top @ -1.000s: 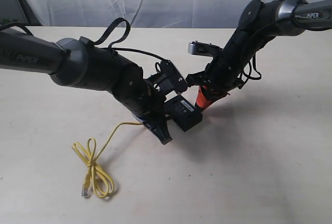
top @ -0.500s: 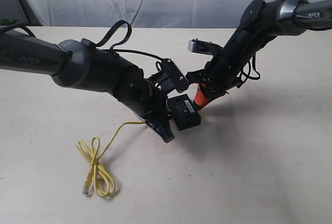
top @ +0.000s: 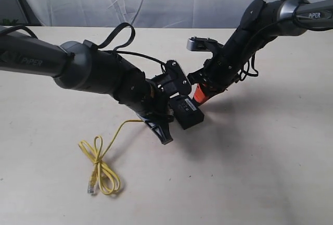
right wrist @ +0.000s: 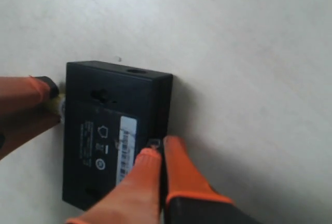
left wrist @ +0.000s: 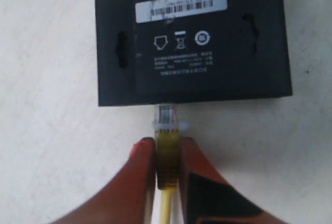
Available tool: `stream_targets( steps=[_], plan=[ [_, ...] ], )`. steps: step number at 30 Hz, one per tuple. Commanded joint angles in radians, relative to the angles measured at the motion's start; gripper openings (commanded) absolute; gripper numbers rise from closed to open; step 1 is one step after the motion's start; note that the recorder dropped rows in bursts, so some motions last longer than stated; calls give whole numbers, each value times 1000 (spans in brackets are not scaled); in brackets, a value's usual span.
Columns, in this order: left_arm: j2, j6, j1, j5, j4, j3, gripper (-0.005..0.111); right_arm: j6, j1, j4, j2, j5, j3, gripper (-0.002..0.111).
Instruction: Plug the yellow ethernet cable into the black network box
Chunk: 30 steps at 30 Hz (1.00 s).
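**Plug at the box's edge**

The left claw [left wrist: 167, 142] is narrow, its orange fingers [left wrist: 142, 167] pinching the cable [left wrist: 167, 162] just behind the clear plug [left wrist: 167, 116]. The plug's tip touches the side wall of the box [left wrist: 192, 53] — whether it sits inside a port I cannot tell from here. The box lies flat on the pale table [top: 250, 173], label side up, between the two arms. The right claw [right wrist: 158, 149] is closed, or very nearly so, its tips pressed against the box's opposite side — nothing held between them. The rest of the cable trails from the left claw across the table and ends in loose loops, well apart from the box.
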Motion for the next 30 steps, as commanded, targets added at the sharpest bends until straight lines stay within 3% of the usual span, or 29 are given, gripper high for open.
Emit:
stream_targets(
  steps=[1,13,21,30],
  plan=[
    [17,-1,-7,-18,-40,2,0,-11,-3,27,-6,16,-6,-1],
    [15,-1,-7,31,-87,2,0,-69,-3,24,-6,14,-6,-1],
    [15,0,-7,28,-87,2,0,-401,-4,-35,-6,46,-6,-1],
    [13,8,-7,27,-81,2,0,-472,-4,-6,-6,-19,-6,-1]
  ],
)
